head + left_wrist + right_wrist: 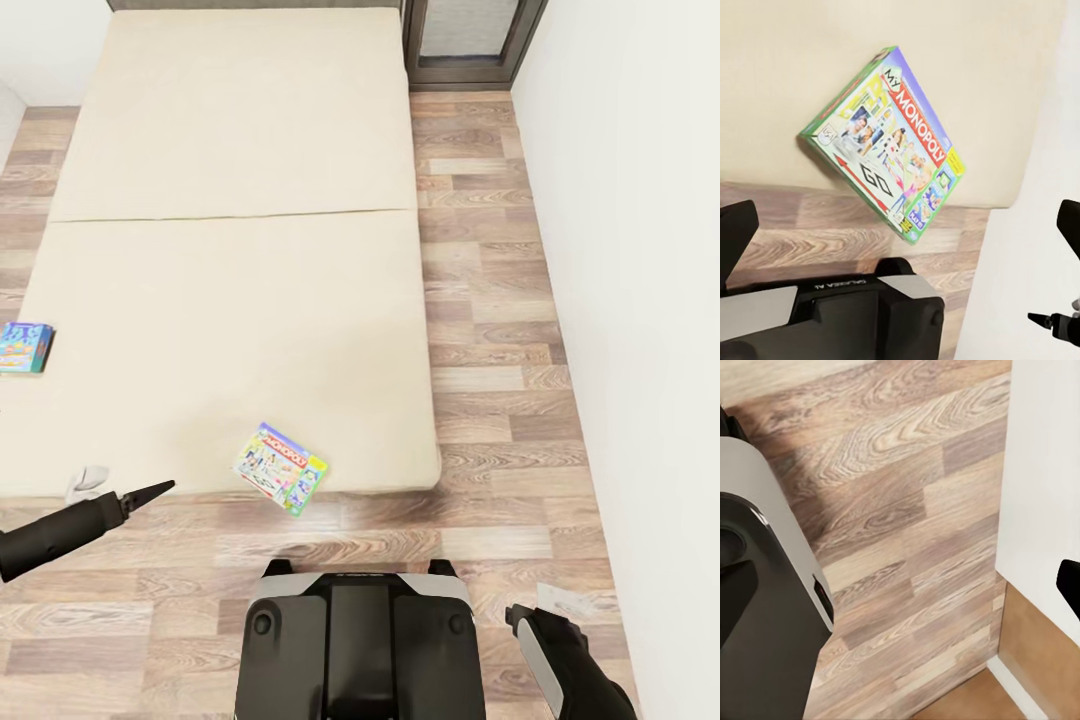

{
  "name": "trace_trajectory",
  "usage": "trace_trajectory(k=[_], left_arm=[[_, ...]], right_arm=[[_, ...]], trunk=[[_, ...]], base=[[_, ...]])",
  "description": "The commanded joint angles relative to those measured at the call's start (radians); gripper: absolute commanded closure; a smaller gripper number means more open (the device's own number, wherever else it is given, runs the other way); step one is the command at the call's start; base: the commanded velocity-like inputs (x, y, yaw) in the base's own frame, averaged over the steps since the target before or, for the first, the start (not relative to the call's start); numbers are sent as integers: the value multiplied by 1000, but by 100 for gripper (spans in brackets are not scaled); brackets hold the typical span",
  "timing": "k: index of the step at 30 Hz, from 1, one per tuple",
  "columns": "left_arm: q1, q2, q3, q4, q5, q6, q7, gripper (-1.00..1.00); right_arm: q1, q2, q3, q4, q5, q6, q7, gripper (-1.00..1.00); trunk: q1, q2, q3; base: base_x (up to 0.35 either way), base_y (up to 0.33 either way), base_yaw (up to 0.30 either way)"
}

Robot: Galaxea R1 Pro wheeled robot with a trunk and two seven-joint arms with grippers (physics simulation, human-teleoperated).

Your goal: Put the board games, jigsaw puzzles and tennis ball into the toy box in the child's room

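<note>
The My Monopoly board game (282,467) is being seen lying on the bed's (240,250) near edge, another board game (25,347) at its left edge.

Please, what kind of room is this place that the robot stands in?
Most likely a bedroom, perhaps a child's: a large cream bed fills much of the wood-plank floor, and two board games lie on it, a green-edged Monopoly box at the near edge and a blue box at the left.
</note>
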Motion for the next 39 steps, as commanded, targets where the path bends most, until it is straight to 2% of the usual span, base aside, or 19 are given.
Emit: trace_trajectory(k=[1,15,23,39], left_arm=[[-1,0,2,0,0,10,-4,-100],[0,1,10,0,1,10,-4,-100],[0,0,11,0,2,9,-3,-100],[0,-4,10,0,4,5,-3,-100]], right_arm=[[0,-1,1,-2,-10,3,-7,-100],[2,2,2,-5,-9,0,12,-100],[2,2,2,-4,-10,-33,26,-100],[2,1,2,0,-10,-40,28,-100]], trunk=[[1,-2,-1],[1,-2,1],[1,-2,11],[1,-2,37]], base=[[-45,105,0],[-47,109,-6],[-2,6,-12],[0,0,0]])
